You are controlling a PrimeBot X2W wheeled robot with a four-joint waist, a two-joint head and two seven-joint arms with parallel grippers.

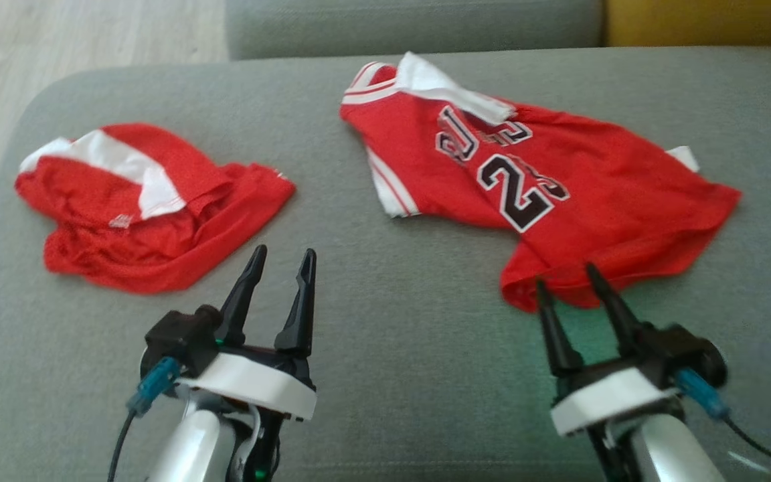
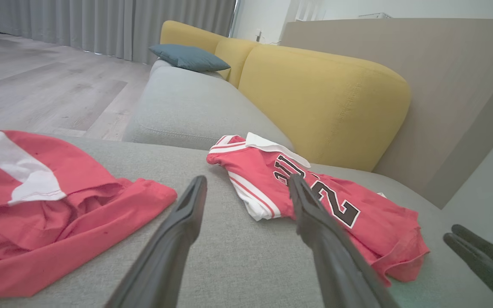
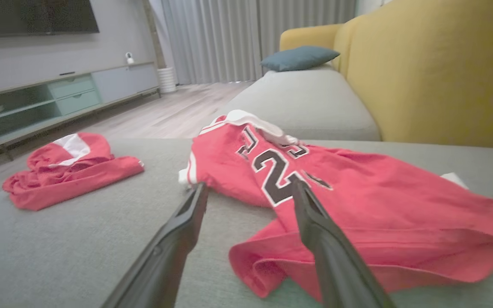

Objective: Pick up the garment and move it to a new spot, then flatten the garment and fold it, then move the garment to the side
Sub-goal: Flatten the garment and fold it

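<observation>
A grey sofa seat (image 1: 392,335) carries two red garments, well apart. The jersey (image 1: 559,201), red with white trim and a black number 23, lies on the right half of the seat. It is spread out but rumpled, with its white collar folded over at the far end and its bottom hem bunched at the near end. A crumpled red garment (image 1: 151,214) with a white panel lies in a heap on the left half.

The right end effector (image 1: 565,276) is at the jersey's near hem with its two dark fingers spread apart and nothing gripped between them. In the right wrist view the right end effector (image 3: 250,184) has one finger over red fabric and the other over bare grey cushion beside the jersey (image 3: 357,192). Whether the tips touch the cloth cannot be told.

The left end effector (image 1: 285,252) is over bare cushion between the two garments, its fingers also spread and empty. In the left wrist view the left end effector (image 2: 247,177) points toward the jersey (image 2: 357,214), with the crumpled red garment (image 2: 58,214) to its left and the tips of the right end effector (image 2: 452,233) at the lower right.

Behind the seat stands a yellow backrest (image 2: 323,94), and a blue pillow (image 2: 188,57) sits further along. A pale wood floor (image 2: 37,85), grey curtains (image 3: 229,38) and a low cabinet (image 3: 58,98) lie beyond.
</observation>
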